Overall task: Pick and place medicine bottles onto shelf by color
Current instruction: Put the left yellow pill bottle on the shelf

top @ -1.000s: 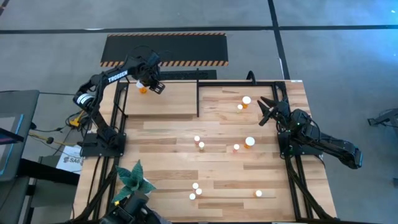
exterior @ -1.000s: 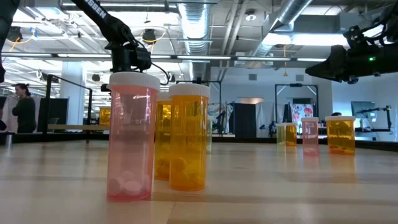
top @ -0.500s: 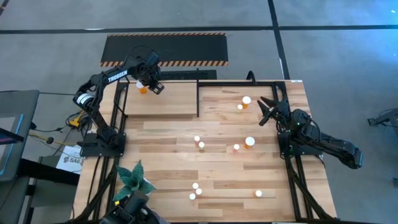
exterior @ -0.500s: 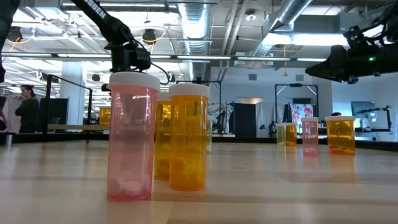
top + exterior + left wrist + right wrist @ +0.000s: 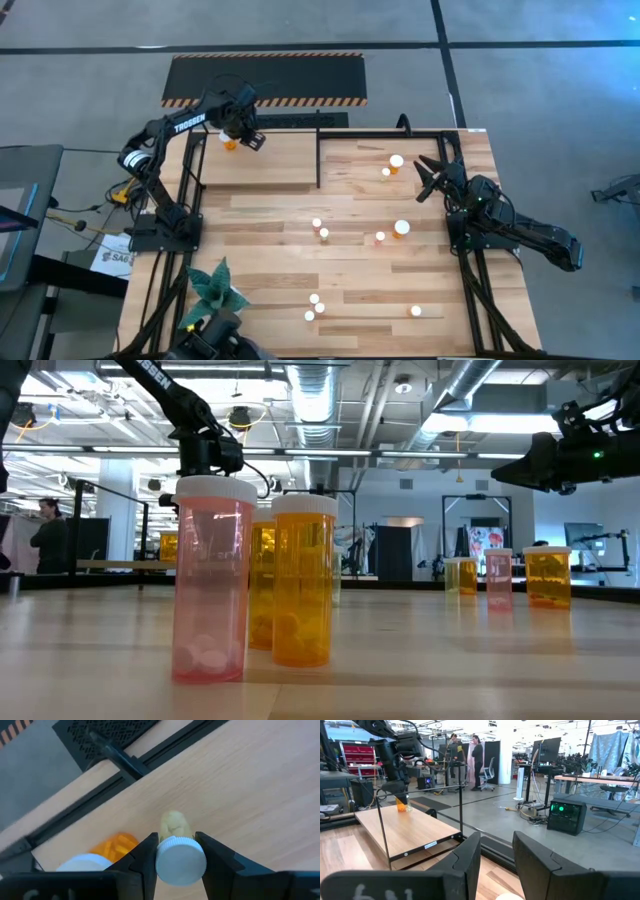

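One pale amber bottle (image 5: 178, 851) in hand: pinched at its white cap between the fingers of the left gripper (image 5: 243, 128), clamped tight on either side. Hangs upright over the far left corner of the shelf (image 5: 272, 166), cap toward the wrist, base toward the light wooden board. Cannot tell from the wrist view whether the base touches the wood or floats just above it. Stands just beside an orange bottle (image 5: 230, 144) already on that corner, cap up as well.

Turns, for the coming move, on that vertical line: long axis straight down from the claw, board directly beneath, neighbour close alongside. Calls, by this reading, for a short straight drop and a release, with little room to drift toward the orange one without knocking it.

Leaves about ten loose bottles (image 5: 402, 228) scattered upright across the table (image 5: 260, 290), well apart from the shelf, most of them nearer the other arm.

Waits with the right gripper (image 5: 428, 176) above the table's right side, fingers partly open on nothing, pointed toward the shelf.
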You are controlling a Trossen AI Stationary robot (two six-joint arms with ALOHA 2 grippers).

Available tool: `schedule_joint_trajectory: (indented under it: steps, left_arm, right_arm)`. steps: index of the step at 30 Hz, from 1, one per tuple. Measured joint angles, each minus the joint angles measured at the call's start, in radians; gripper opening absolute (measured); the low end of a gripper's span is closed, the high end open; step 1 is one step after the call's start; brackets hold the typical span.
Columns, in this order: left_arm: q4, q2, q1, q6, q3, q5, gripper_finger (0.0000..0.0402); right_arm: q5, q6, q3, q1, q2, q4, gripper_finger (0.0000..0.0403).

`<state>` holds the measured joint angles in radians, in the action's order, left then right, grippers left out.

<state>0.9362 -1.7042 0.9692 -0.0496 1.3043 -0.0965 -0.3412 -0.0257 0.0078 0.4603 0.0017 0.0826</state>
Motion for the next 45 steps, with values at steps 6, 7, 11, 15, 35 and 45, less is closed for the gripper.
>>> schedule_joint_trajectory:
  steps: [6,7,11,15,35,45]
  left_arm:
    - [-0.011,0.000,-0.018,-0.080,-0.020,-0.022,0.0110]
    - [-0.012,0.000,-0.018,-0.084,-0.022,-0.021,0.0110]
    - [-0.022,0.000,-0.016,-0.095,-0.025,-0.025,0.0110]
    - [-0.028,-0.014,-0.021,-0.114,-0.025,-0.019,0.0110]
    - [-0.067,-0.064,-0.007,-0.155,-0.025,-0.029,0.0110]
    - [-0.083,-0.064,-0.004,-0.157,-0.025,-0.011,0.0110]
  right_arm:
    - [0.000,0.000,0.000,0.000,0.000,0.000,0.0139]
    - [0.000,0.000,0.000,0.000,0.000,0.000,0.0139]
    - [0.000,0.000,0.000,0.000,0.000,0.000,0.0137]
    - [0.000,0.000,0.000,0.000,0.000,0.000,0.0138]
    - [0.000,0.000,0.000,0.000,0.000,0.000,0.0137]
    - [0.000,0.000,0.000,0.000,0.000,0.000,0.0137]
